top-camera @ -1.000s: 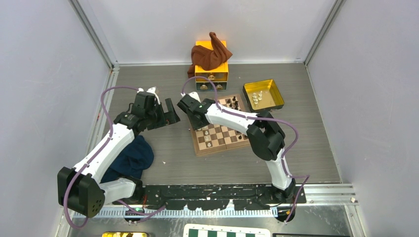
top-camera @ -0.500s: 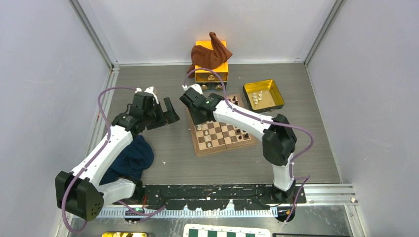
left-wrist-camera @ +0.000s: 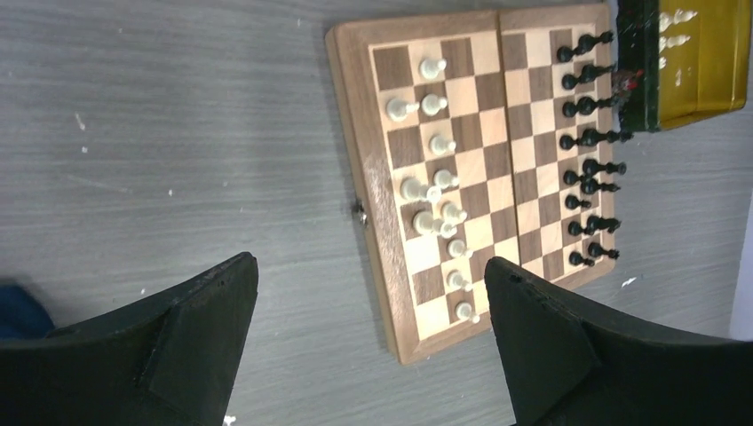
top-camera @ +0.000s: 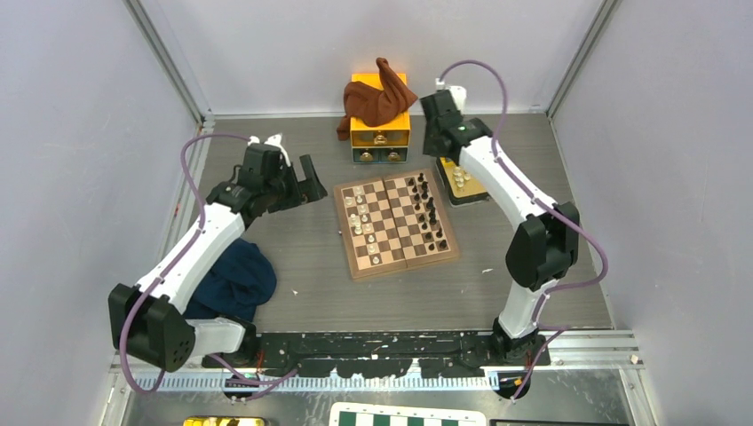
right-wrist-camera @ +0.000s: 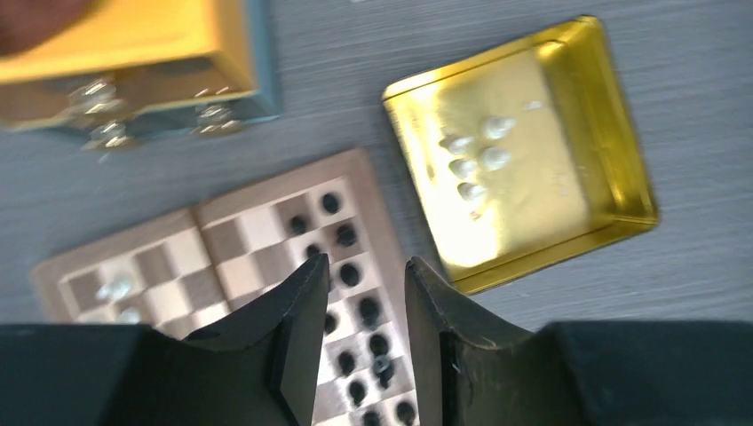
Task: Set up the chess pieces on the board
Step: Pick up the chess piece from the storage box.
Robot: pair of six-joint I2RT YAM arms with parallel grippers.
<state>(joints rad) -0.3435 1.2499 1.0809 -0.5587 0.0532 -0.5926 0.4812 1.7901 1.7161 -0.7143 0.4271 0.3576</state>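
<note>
My right claw (right-wrist-camera: 366, 293) parted, empty | cream pieces (right-wrist-camera: 471, 160) in yellow tray (right-wrist-camera: 613, 133) just ahead-right | my left claw (left-wrist-camera: 370, 260) gaping, farther off

My left arm (top-camera: 191, 257) rises from its base at the lower left of the top view toward the centre left, bent at the elbow. My left tool (top-camera: 305, 185) points right, its 2 fingers spread wide with nothing between them. My right arm (top-camera: 511, 191) stretches from the lower right to the upper middle. My right tool (right-wrist-camera: 366, 271) faces down, its 2 fingers a narrow gap apart, empty.
</note>
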